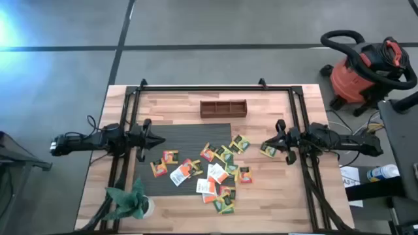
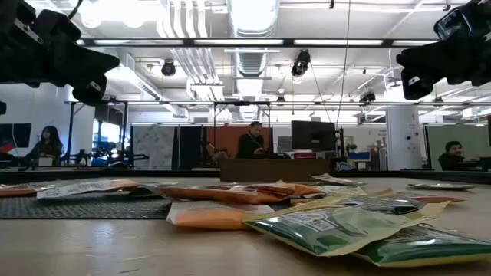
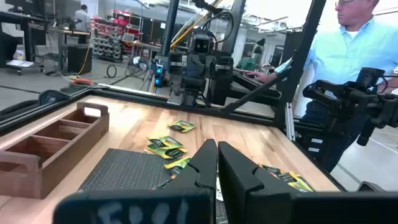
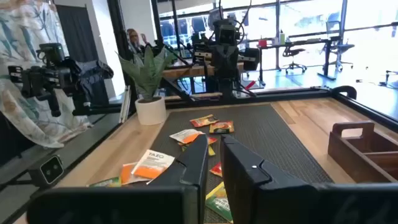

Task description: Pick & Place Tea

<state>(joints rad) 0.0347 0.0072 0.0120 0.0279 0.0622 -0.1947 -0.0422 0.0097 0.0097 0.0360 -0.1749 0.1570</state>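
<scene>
The tea packets [image 1: 212, 173] lie scattered flat over the near right part of the grey mat [image 1: 186, 134] and spill onto the bare wood of the table [image 1: 274, 196], some overlapping; one green packet [image 1: 268, 151] sits apart, just beside the right gripper [image 1: 266, 145]. The wooden tray [image 1: 223, 108] with three compartments stands beyond the mat and looks empty.

The left gripper [image 1: 160, 139] hovers over the left edge of the mat, its fingers [image 3: 239, 171] clenched on nothing. The right gripper hovers over the right side of the table; its fingers [image 4: 245, 165] are nearly together with a narrow gap, also holding nothing.

The packets look light, thin and a little puffy, with a slick printed skin, so they will likely slide or flex under a push. The best hold is probably across a free edge of a packet lying clear of the others, pinched from above, with the lone green one nearest the right arm an easy first choice
</scene>
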